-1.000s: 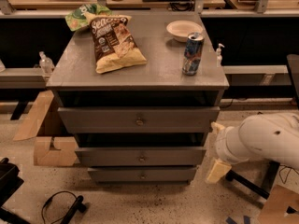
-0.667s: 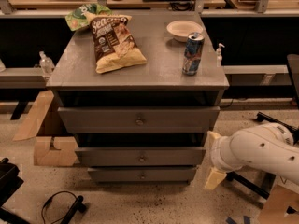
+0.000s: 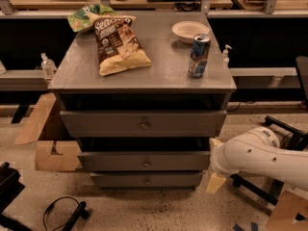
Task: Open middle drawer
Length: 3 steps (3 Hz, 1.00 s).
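My gripper (image 3: 215,162) hung spread and empty right of the middle drawer (image 3: 120,161) (1 small knob (image 3: 147,163)); approaching sideways, I risked missing it.

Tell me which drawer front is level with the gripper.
The middle drawer, between the tall top front and the slim bottom one; the gripper hangs beside its right end.

Matt-finished middle drawer (image 3: 144,161); smooth plastic jaws just beside it.
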Each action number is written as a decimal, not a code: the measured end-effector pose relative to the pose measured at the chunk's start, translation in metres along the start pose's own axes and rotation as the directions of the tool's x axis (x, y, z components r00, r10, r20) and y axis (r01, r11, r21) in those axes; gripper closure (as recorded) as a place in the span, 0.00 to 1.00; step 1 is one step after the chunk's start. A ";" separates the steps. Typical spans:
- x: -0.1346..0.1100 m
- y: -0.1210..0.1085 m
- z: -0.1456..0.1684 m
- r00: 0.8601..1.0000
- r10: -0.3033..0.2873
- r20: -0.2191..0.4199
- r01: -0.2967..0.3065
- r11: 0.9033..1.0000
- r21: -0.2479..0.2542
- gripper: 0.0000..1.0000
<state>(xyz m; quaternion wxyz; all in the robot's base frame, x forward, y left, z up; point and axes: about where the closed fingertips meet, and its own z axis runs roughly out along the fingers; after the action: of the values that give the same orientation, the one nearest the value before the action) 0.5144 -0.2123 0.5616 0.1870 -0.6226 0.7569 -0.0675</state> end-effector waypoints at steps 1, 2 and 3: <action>-0.006 0.008 0.020 0.999 -0.006 0.032 0.007 0.999 -0.044 0.00; -0.020 0.014 0.052 0.997 -0.052 0.060 0.057 0.995 -0.081 0.00; -0.035 0.011 0.080 0.990 -0.132 0.059 0.136 0.987 -0.082 0.00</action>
<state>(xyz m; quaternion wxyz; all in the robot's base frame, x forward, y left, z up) 0.5391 -0.1657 0.4916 0.1751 -0.6811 0.7103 -0.0306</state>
